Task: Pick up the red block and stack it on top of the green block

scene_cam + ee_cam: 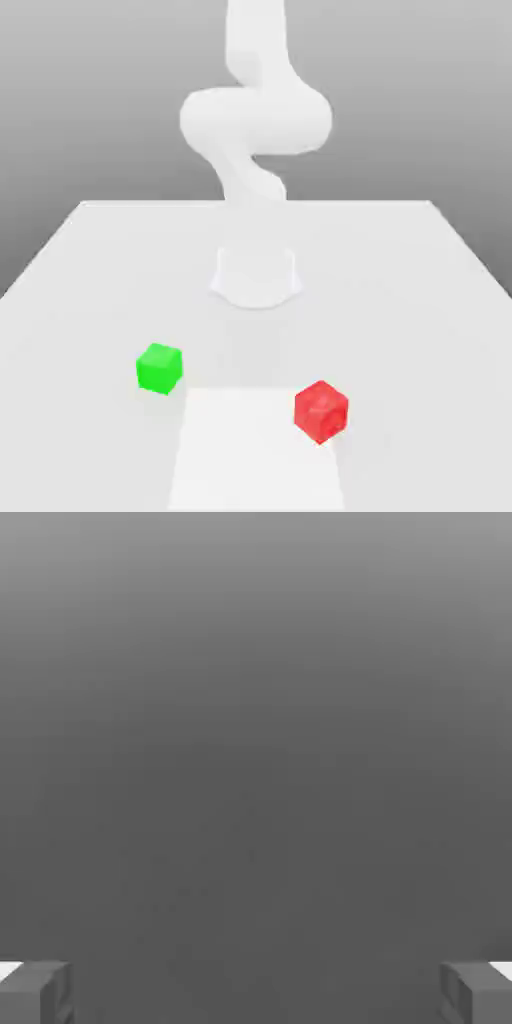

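Standing wide apart with nothing between them, the fingers (460, 994) of the gripper (256, 994) are open, while the red block (321, 412) sits toward the exterior view's right, well apart from the green block (160, 369). Both blocks look turned at odd angles, so I'd worry that a grip not matched to the red one could pinch its corners and twist it loose, or leave it skewed enough to slide off the green.

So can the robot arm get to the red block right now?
Probably yes: the gripper looks open and empty, and nothing sits on the red block. The green block stands well apart from it.
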Available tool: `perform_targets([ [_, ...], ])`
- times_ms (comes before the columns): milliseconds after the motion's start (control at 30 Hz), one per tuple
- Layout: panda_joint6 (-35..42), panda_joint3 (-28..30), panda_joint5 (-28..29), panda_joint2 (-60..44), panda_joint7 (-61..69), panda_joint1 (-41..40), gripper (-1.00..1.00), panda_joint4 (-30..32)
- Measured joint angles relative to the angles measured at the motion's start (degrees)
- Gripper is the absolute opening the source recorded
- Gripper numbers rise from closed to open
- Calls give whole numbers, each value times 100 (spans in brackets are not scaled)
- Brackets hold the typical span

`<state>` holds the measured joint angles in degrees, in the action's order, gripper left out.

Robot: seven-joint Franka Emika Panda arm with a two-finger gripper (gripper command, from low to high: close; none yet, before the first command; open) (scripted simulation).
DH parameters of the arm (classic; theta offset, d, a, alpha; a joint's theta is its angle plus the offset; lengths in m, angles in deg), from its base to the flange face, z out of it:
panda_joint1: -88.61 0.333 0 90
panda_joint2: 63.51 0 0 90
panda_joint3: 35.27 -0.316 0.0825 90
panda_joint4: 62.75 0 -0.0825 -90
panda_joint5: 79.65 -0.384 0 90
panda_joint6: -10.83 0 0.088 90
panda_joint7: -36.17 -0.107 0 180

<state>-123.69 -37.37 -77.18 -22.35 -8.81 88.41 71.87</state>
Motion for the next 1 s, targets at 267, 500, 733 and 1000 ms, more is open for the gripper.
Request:
perform_targets([
  [267,-967,-404,714,-1779,436,22,0,988],
  [500,-1905,-412,678,-3334,1339,289,0,1893],
  [733,-2747,-470,-140,-4404,2443,643,0,2399],
  [1000,-3606,-173,225,-5421,2189,826,0,2275],
])
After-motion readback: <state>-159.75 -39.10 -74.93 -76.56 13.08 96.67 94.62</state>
